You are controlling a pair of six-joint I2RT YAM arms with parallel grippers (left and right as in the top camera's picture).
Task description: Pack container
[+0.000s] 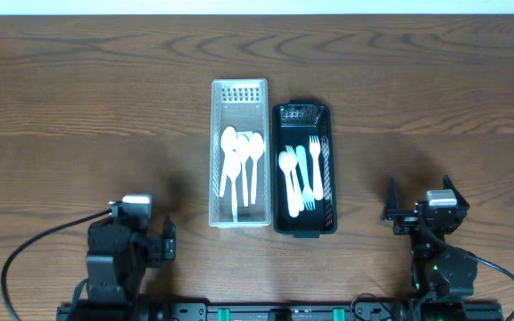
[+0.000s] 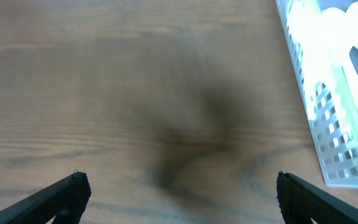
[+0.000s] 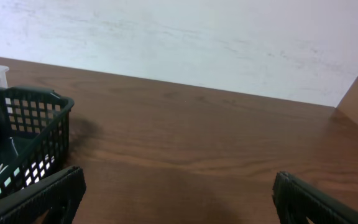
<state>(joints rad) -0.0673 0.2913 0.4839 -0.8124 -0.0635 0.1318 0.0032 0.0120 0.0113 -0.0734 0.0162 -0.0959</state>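
A white slotted basket at the table's middle holds several white plastic spoons. A black slotted basket stands right beside it and holds several white plastic forks. My left gripper is moving at the front left, open and empty; its wrist view shows the white basket's corner at the right. My right gripper rests at the front right, open and empty; the black basket's corner shows at the left of its view.
The wooden table spreads around both baskets. A pale wall stands beyond the table's far edge in the right wrist view. Black cables trail from both arm bases at the front.
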